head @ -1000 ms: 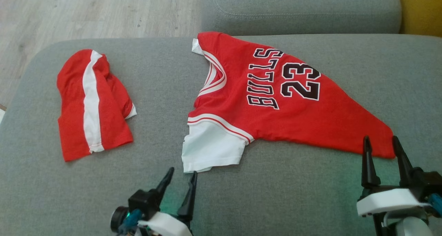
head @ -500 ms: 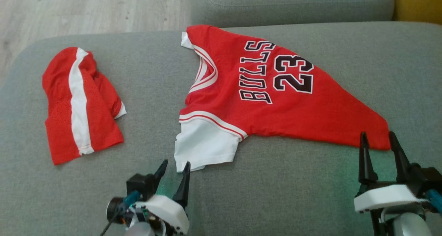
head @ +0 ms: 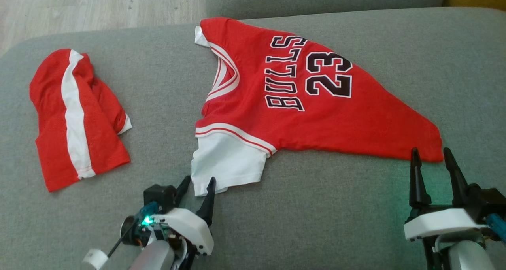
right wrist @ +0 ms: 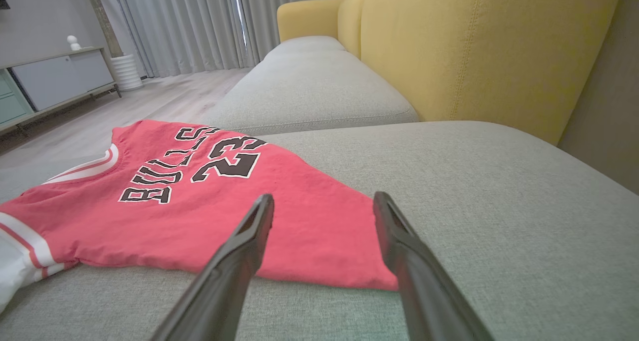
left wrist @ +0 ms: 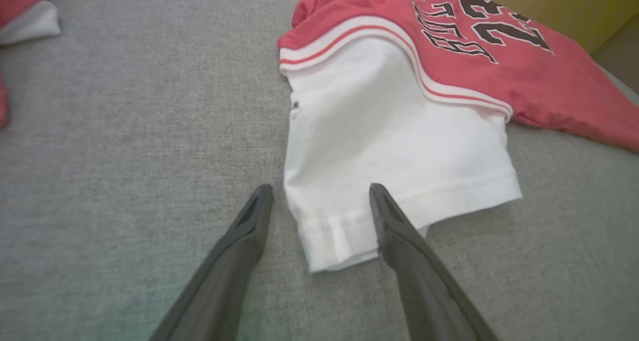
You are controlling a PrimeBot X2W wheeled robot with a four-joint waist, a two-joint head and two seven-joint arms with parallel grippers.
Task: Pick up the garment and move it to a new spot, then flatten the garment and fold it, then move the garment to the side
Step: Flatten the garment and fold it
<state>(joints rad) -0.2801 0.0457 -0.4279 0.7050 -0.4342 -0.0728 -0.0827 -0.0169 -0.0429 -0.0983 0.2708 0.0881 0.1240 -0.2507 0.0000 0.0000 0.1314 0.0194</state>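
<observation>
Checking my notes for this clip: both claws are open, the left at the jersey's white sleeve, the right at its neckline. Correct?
One slip: the right wrist view shows the right claw at the jersey's red bottom corner instead. Both claws are open, and the left claw is at the white sleeve.

The grey sofa seat point(head: 336, 206) bears a red jersey point(head: 316, 116); a striped red garment point(head: 75, 119) lies apart.

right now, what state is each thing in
jersey: unfolded, lying skewed on the grey cushion
striped red garment: loosely bunched, apart at left
left tool: open, at the white sleeve hem
right tool: open, at the jersey's hem corner
</observation>
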